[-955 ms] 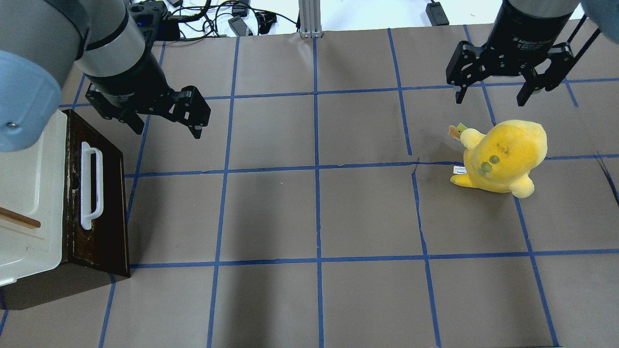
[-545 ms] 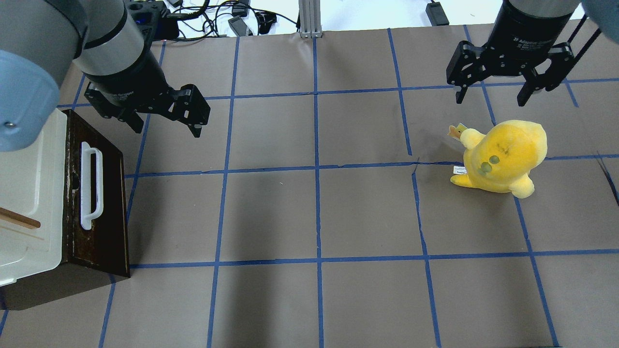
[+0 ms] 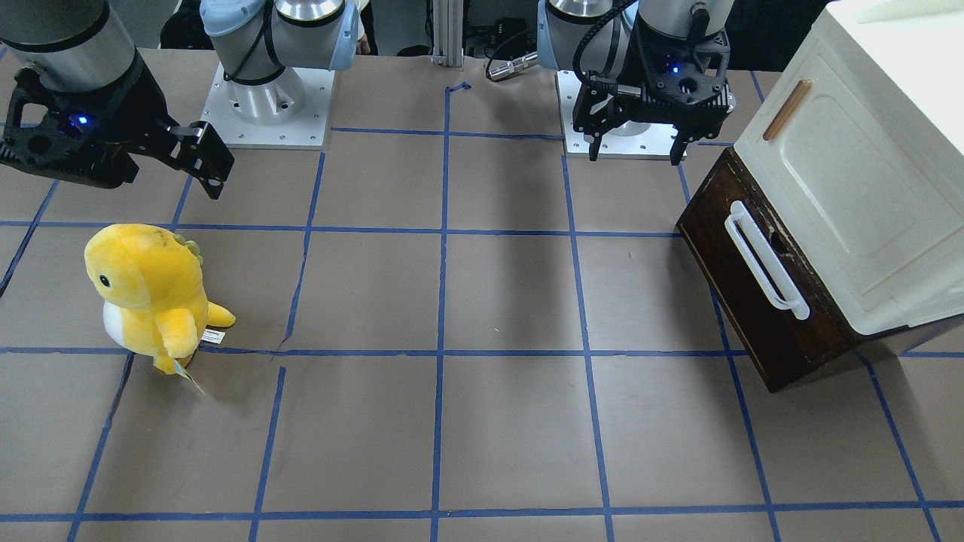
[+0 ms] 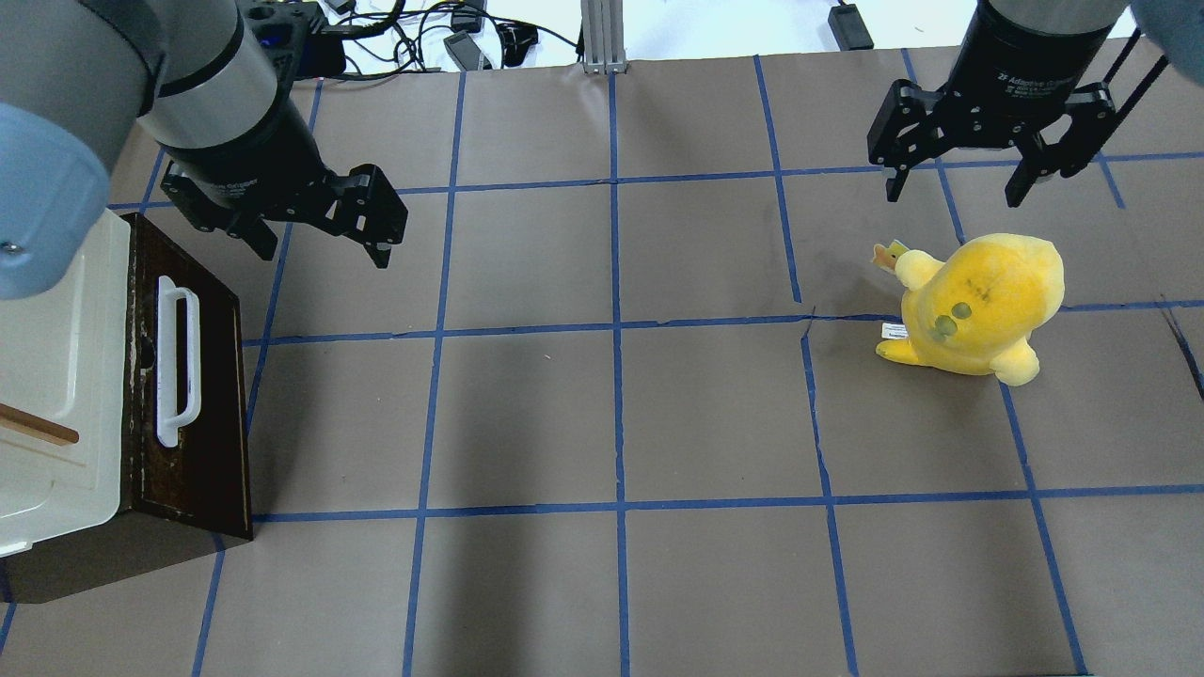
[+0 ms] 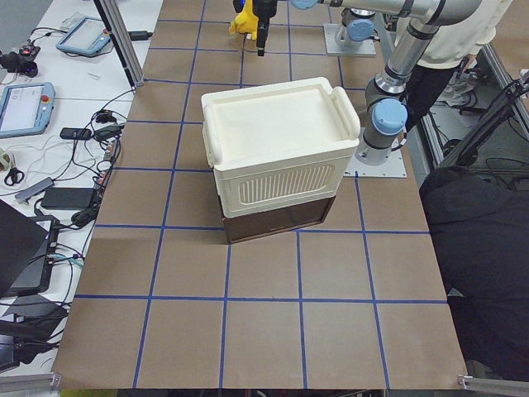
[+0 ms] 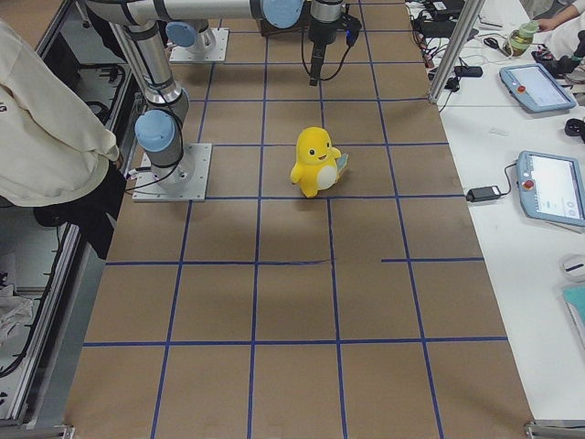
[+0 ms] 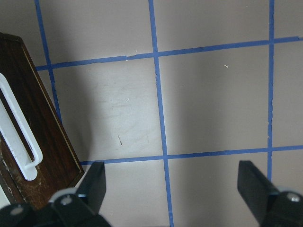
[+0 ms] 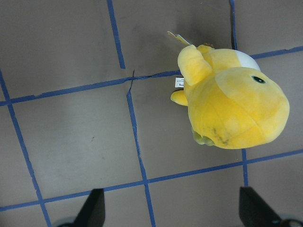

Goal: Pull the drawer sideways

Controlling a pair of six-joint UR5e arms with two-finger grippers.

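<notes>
Black left gripper (image 4: 324, 252) hovers, jaws spread, at one o'clock of the dark brown wooden drawer (image 4: 216, 395), apparently staged to catch its long white bar handle (image 4: 169, 367).

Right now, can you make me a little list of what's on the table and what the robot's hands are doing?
drawer: dark brown, under the cream cabinet, no inside showing
handle: long white bar on the drawer's front, nothing touching it
left gripper: open, empty, in the air beside the drawer's far end
right gripper: open, empty, in the air near the toy
toy: yellow plush, upright, on the robot's right side of the table
pull: not begun
</notes>
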